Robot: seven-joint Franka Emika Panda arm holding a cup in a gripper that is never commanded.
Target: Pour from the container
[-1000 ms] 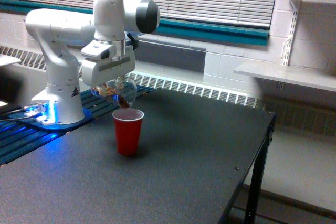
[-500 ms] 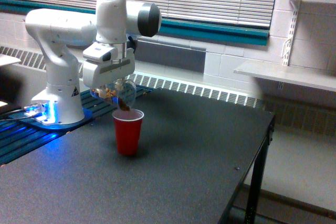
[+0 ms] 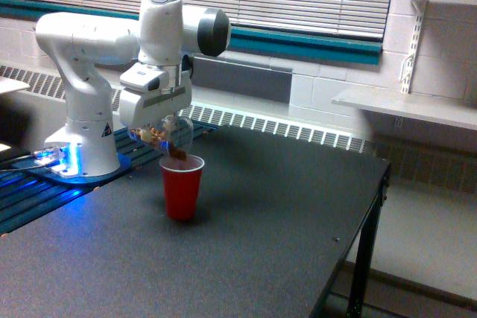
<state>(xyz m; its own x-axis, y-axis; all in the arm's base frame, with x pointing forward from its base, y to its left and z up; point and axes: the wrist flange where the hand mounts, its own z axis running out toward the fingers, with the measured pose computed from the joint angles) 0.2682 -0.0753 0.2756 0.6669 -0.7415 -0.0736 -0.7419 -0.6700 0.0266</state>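
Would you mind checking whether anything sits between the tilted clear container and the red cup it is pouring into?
Nothing visible does. The clear container, held in the gripper, is tilted with its mouth just above the open rim of the red cup, and only brown bits show at that gap.

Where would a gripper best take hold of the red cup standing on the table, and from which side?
Probably around the red cup's upper wall, just below the rim, coming level from the exterior view's right. It stands upright and tapers downward, so the top is widest; the gripper with the tilted clear container crowds the space above its mouth.
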